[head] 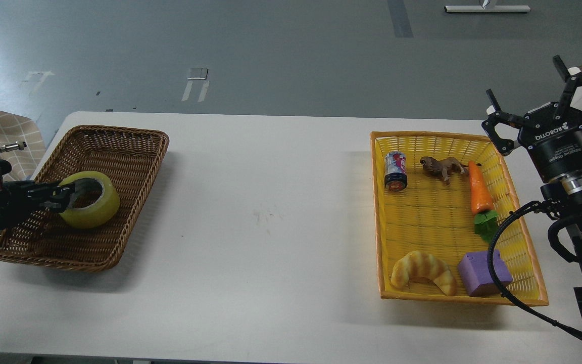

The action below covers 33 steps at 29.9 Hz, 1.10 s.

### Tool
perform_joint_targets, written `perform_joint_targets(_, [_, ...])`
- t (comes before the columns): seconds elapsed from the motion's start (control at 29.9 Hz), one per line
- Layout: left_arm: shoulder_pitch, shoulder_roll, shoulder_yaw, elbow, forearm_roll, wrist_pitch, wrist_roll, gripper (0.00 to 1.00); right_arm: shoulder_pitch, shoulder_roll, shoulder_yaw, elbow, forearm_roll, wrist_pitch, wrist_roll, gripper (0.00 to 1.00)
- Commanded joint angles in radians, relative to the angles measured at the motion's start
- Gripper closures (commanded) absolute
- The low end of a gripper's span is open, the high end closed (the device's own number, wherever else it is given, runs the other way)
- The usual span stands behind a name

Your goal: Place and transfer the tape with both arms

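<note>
The yellow tape roll [92,203] with a grey-white core lies low in the brown wicker basket [119,146] at the table's left. My left gripper [62,196] comes in from the left and is shut on the tape's near-left rim, one finger inside the core. My right gripper [548,103] is open and empty, fingers spread, raised just beyond the far right corner of the yellow basket [382,222].
The yellow basket holds a soda can [395,171], a toy lion [442,166], a carrot [479,189], a croissant [423,271] and a purple cube [480,273]. A black cable [498,273] from my right arm hangs over its right side. The white table [271,217] lies between the baskets.
</note>
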<state>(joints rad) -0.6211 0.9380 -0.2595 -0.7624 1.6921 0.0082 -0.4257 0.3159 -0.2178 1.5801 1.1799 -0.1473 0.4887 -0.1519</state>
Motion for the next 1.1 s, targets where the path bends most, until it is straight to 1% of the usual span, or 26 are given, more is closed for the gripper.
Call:
perform_joint_targets(0.0, [0.0, 0.01, -0.001, -0.009, -0.012, 0.033, -0.024, 0.12, 0.0, 0.0, 0.0, 0.0, 0.0, 0.0, 0.0, 0.0])
perform_joint_targets(0.07, [-0.011, 0.015, -0.003, -0.009, -0.05, 0.042, -0.063, 0.1, 0.0, 0.0, 0.0, 0.0, 0.0, 0.0, 0.0, 0.0])
perform_joint_targets(0.2, [-0.044, 0.021, -0.004, -0.009, -0.138, 0.036, -0.063, 0.06, 0.0, 0.0, 0.0, 0.0, 0.0, 0.0, 0.0, 0.0])
perform_joint_targets(0.27, [-0.129, 0.035, -0.004, -0.012, -0.207, 0.023, -0.063, 0.04, 0.0, 0.0, 0.0, 0.001, 0.0, 0.0, 0.0, 0.0])
perform_joint_targets(0.3, [-0.152, 0.035, -0.006, -0.012, -0.222, 0.015, -0.063, 0.04, 0.0, 0.0, 0.001, 0.001, 0.0, 0.0, 0.0, 0.0])
perform_joint_targets(0.33, [-0.204, 0.033, -0.014, -0.018, -0.262, -0.011, -0.063, 0.04, 0.002, 0.0, 0.001, 0.001, 0.0, 0.0, 0.0, 0.0])
perform_joint_targets(0.4, [-0.262, 0.03, -0.017, -0.026, -0.328, -0.054, -0.063, 0.03, 0.002, 0.0, 0.001, 0.001, 0.0, 0.0, 0.0, 0.0])
perform_joint_targets(0.47, [-0.359, 0.019, -0.017, -0.029, -0.528, -0.178, -0.063, 0.03, 0.006, 0.0, 0.001, 0.001, 0.0, 0.0, 0.0, 0.0])
perform_joint_targets(0.5, [-0.377, 0.016, -0.017, -0.029, -0.587, -0.213, -0.063, 0.03, 0.008, 0.0, 0.0, 0.001, 0.0, 0.0, 0.0, 0.0])
perform_joint_targets(0.53, [-0.406, 0.006, -0.017, -0.029, -0.705, -0.281, -0.063, 0.03, 0.014, -0.002, 0.001, 0.001, -0.002, 0.0, 0.0, 0.0])
perform_joint_targets(0.6, [-0.439, -0.011, -0.017, -0.029, -0.819, -0.341, -0.063, 0.03, 0.018, -0.005, 0.0, 0.001, -0.002, 0.0, 0.0, 0.0])
perform_joint_targets(0.64, [-0.468, -0.031, -0.017, -0.029, -0.927, -0.396, -0.063, 0.03, 0.028, -0.009, 0.0, 0.001, -0.003, 0.0, -0.002, 0.0])
perform_joint_targets(0.74, [-0.506, -0.091, -0.017, -0.029, -1.112, -0.483, -0.063, 0.03, 0.063, -0.014, -0.003, 0.0, -0.011, 0.0, -0.005, 0.0])
perform_joint_targets(0.9, [-0.523, -0.175, -0.029, -0.031, -1.247, -0.497, -0.063, 0.02, 0.118, -0.017, -0.012, -0.016, -0.015, 0.0, -0.011, 0.0])
perform_joint_targets(1.07, [-0.511, -0.264, -0.124, -0.034, -1.336, -0.497, -0.063, 0.02, 0.189, -0.031, -0.032, -0.069, -0.018, 0.0, -0.018, 0.0])
